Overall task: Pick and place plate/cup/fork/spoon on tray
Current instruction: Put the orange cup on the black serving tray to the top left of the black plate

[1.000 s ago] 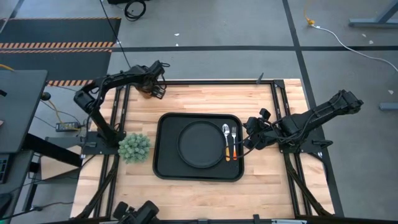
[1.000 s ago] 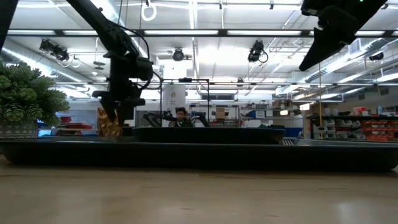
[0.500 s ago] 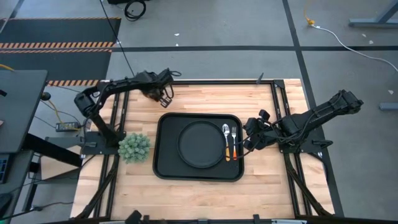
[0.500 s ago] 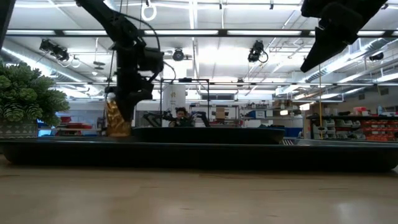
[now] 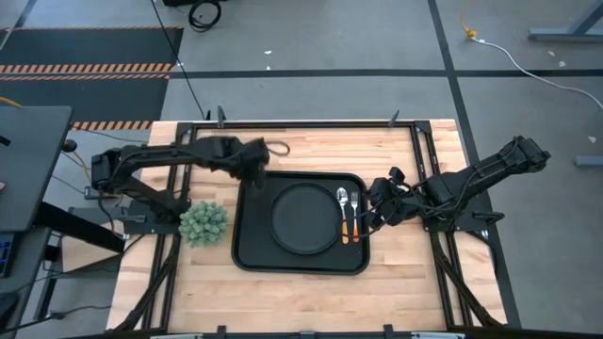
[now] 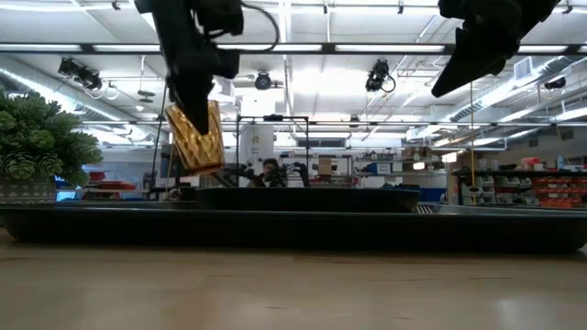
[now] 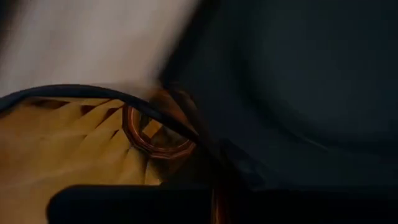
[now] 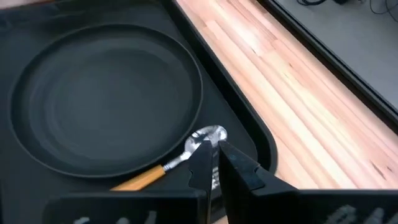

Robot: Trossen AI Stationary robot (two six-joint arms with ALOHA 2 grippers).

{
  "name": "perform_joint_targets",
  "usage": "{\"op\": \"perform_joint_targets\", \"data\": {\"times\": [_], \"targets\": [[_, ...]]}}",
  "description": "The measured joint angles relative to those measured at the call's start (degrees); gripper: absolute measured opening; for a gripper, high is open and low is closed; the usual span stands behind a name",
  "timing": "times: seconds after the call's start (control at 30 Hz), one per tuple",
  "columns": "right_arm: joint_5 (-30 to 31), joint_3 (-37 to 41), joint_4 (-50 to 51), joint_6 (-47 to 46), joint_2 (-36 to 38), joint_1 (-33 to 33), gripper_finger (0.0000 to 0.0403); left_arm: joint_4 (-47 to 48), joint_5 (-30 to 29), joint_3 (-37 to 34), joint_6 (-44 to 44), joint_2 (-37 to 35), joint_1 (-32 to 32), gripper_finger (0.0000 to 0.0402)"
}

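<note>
The amber cup (image 6: 195,137) hangs in the air with my left gripper (image 5: 251,160) shut on it, over the far left corner of the black tray (image 5: 247,247). The left wrist view looks into the cup (image 7: 68,146). The round black plate (image 5: 304,217) lies in the tray. The spoon (image 5: 342,198) and the fork (image 5: 354,215) lie beside the plate, near the tray's right rim. My right gripper (image 5: 377,213) hovers shut at that rim, high above the table and just right of the fork, touching nothing. My left gripper holds the cup by its upper rim (image 6: 198,103), the fingers coming down from above. The cup hangs tilted below the fingers, lifted clear of the tray and the table. Whether one finger is inside the cup I cannot tell.
A green leafy clump (image 5: 203,222) stands on the table just left of the tray. Bare wooden table (image 5: 301,292) lies on the near side of the tray and along the far edge. A person sits far off in the room (image 6: 267,171).
My left gripper has risen from the table's far left part and gone right and toward the near edge, to above the tray's far left corner. The cup has come up off the table with it and tipped. My right arm has kept still.
</note>
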State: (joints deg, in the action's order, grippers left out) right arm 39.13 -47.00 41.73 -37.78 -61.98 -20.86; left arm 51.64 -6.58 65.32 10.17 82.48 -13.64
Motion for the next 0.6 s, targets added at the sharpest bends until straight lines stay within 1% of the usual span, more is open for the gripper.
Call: {"op": "perform_joint_targets", "data": {"times": [0.07, 0.13, 0.23, 0.33, 0.4, 0.5, 0.6], "targets": [[-0.3, 0.0, -0.7, 0.0, 0.0, 0.0, 0.0032, 0.4, 5.0, 0.0, -1.0, -0.1, 2.9, 0.0017], [-1.4, 0.0, -1.0, -0.2, 0.0, 0.0, 0.0032, 0.3, 8.1, 0.0, -1.8, -0.1, 5.5, 0.0016], [-3.1, 0.0, -1.3, -0.2, 0.0, 0.0, 0.0032, -0.1, 8.4, 0.0, -1.8, 0.9, 8.6, 0.0019], [-3.9, 0.0, -1.7, -0.2, 0.0, 0.0, 0.0032, -0.3, 6.6, 0.0, -1.7, 2.1, 10.2, 0.0022], [-3.9, 0.0, -1.8, 0.0, 0.0, 0.0, 0.0032, -0.4, 4.3, 0.0, -1.5, 3.3, 10.7, 0.0022], [-4.2, 0.0, -1.8, 0.3, 0.0, 0.0, 0.0032, -0.2, -0.3, 0.0, -1.9, 5.3, 10.5, 0.0021], [-4.4, 0.0, -1.7, 0.2, 0.0, 0.0, 0.0032, 0.6, -2.2, 0.0, -3.6, 7.4, 9.5, 0.0022]]}}
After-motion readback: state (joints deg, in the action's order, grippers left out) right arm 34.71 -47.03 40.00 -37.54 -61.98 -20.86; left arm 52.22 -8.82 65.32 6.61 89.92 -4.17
